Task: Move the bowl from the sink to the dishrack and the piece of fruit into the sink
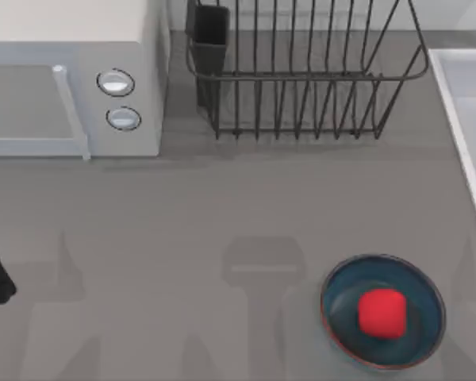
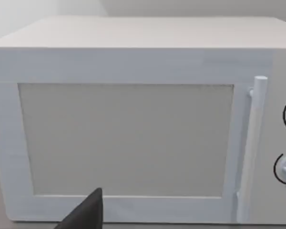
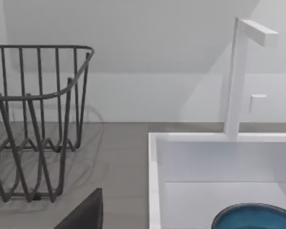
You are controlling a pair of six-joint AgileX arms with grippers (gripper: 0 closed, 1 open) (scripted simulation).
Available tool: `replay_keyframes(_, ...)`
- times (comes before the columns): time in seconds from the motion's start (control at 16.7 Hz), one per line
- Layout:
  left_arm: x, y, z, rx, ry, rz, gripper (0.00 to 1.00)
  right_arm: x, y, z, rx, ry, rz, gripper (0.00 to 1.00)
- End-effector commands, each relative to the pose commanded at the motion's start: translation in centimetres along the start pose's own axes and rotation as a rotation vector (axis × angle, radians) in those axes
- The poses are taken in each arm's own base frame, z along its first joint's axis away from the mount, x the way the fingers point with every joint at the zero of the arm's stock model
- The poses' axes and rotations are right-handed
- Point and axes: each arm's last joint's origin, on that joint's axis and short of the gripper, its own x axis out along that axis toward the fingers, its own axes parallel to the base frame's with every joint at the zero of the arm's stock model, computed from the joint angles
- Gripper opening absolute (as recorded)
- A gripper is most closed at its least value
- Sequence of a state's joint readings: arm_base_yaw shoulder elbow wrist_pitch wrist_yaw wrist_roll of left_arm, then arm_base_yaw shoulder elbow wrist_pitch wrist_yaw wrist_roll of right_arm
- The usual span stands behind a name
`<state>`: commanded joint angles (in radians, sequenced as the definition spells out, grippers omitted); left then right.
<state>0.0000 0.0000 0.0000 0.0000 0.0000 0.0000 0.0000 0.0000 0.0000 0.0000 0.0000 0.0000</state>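
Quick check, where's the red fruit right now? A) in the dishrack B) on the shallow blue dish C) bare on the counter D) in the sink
B: in the top view the piece of fruit sits on the shallow blue dish, apart from the dishrack.

One red fruit [image 1: 381, 312], two blue dishes [image 1: 383, 311], one dishrack [image 1: 301, 71], one sink [image 3: 205, 157], one microwave [image 1: 71, 79]

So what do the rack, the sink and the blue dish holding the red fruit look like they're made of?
The dishrack looks like thin dark metal wire, matt, going by its slim upright bars. The sink looks like pale, smooth moulded material, perhaps ceramic or plastic; the flat white walls leave it open. The shallow blue dish looks like glazed ceramic, with a reddish-brown rim. The piece of fruit is plain, smooth red.
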Motion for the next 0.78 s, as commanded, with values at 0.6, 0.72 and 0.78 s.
replay_keyframes(0.6, 0.0, 0.0, 0.0, 0.0, 0.0, 0.0, 1.0, 1.5, -0.5, 4.0, -0.054, 0.263, -0.033, 1.0)
replay_keyframes(0.72, 0.0, 0.0, 0.0, 0.0, 0.0, 0.0, 1.0, 2.9, -0.8, 5.7, -0.073, 0.393, -0.035, 1.0)
replay_keyframes(0.78, 0.0, 0.0, 0.0, 0.0, 0.0, 0.0, 1.0, 3.9, -0.9, 6.6, -0.08, 0.464, -0.034, 1.0)
